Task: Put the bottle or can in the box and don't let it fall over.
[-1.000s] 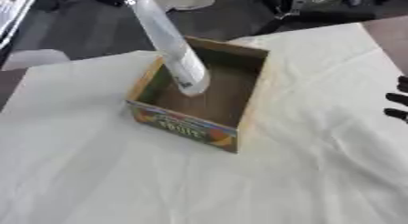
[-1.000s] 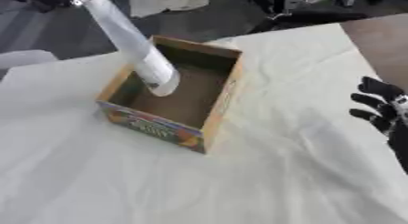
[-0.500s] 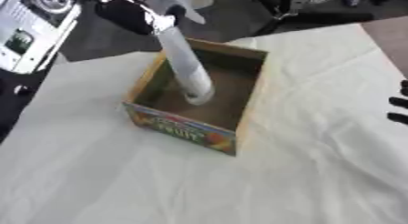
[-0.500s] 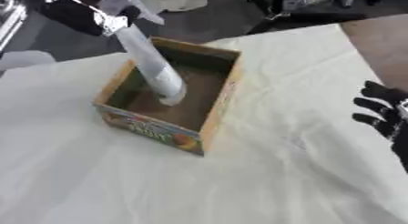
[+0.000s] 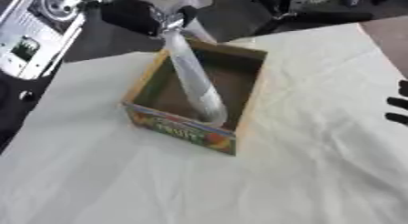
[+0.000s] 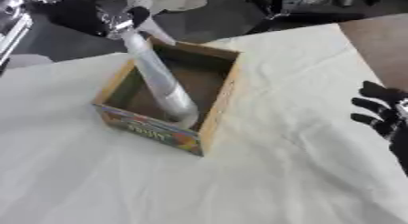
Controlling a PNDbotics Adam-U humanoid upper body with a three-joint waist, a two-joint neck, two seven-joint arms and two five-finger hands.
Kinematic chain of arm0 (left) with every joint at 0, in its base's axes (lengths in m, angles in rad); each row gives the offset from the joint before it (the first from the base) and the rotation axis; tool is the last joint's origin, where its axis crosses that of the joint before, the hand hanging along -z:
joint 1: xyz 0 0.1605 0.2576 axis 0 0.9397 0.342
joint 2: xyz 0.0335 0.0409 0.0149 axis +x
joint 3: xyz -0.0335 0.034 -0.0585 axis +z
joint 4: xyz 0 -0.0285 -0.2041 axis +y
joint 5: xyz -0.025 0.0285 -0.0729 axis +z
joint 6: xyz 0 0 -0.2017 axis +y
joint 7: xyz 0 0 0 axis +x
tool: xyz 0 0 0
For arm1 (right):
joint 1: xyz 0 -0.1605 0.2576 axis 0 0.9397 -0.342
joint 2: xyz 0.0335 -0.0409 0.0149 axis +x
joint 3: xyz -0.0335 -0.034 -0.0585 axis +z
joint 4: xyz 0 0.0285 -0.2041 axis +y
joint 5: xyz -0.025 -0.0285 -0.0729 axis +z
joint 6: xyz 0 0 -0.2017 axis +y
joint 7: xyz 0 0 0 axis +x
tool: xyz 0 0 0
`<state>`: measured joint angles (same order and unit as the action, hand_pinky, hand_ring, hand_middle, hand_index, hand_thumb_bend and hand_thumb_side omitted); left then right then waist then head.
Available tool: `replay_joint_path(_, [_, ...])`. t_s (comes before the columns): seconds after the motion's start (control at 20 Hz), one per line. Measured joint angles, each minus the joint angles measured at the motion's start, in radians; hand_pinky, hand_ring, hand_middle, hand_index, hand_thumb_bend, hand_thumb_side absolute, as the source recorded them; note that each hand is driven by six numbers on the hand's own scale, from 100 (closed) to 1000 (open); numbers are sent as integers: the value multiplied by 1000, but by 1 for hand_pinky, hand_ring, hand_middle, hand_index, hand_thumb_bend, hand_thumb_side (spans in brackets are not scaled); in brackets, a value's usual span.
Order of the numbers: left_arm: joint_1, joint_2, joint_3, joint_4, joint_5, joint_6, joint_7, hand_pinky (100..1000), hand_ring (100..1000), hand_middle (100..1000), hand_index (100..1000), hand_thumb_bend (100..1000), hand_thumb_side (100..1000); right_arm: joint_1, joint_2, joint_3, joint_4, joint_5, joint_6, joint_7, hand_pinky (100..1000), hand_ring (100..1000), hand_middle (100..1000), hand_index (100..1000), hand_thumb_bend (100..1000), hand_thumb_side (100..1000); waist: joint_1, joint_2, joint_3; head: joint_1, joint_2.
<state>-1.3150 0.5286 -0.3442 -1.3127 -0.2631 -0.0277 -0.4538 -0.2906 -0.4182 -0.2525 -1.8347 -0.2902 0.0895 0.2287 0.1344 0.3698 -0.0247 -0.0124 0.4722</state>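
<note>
A tall pale grey bottle (image 5: pixel 194 82) leans inside the open cardboard box (image 5: pixel 248 104), which has a fruit print on its near wall. The bottle's lower end is down by the near wall and its top tilts toward the far left corner. My left hand (image 5: pixel 137 16), black with silver parts, is open at the bottle's top above that far left corner. At the right edge my right hand (image 6: pixel 381 110) rests open over the white cloth, well away from the box.
The white cloth (image 5: pixel 159 182) covers the table, with wide room in front and to the right of the box. My silver left forearm (image 5: pixel 40 29) crosses the upper left corner. Dark floor and clutter lie beyond the far edge; a brown surface (image 5: pixel 390 29) shows at upper right.
My left hand and arm have come further into view at the upper left. The bottle has slid lower into the box, its lower end now near the front wall. The camera has not shifted.
</note>
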Motion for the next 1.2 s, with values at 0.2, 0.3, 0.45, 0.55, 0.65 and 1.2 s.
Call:
replay_joint_path(0.2, [1,0,5,6,15,-5,48,877,906,851,865,354,698,-2,1,2,0,-4,5,5,854,918,1000,795,100,839,-1,0,3,-1,0])
replay_joint_path(0.3, [1,0,6,6,20,-7,75,876,907,850,861,352,704,-2,2,4,0,-5,7,7,854,918,1000,795,100,839,-2,-1,4,-5,0])
replay_joint_path(0.45, [1,0,6,10,26,-10,104,870,902,842,851,350,703,-2,3,7,0,-5,9,9,854,918,1000,796,100,843,-2,-1,5,-8,0])
replay_joint_path(0.55, [1,0,6,11,32,-12,116,850,882,821,837,321,701,0,3,7,0,-5,9,9,854,918,1000,796,100,843,-2,-1,6,-10,0])
replay_joint_path(0.65, [1,0,7,11,44,-11,129,833,863,804,829,281,699,2,6,7,0,-5,8,9,854,918,1000,796,100,841,-4,-2,10,-12,4])
replay_joint_path(1.2, [141,156,73,-158,273,41,329,787,802,751,788,100,624,19,8,-7,-4,-33,-6,-17,851,915,996,797,100,760,-46,-58,61,-63,72])
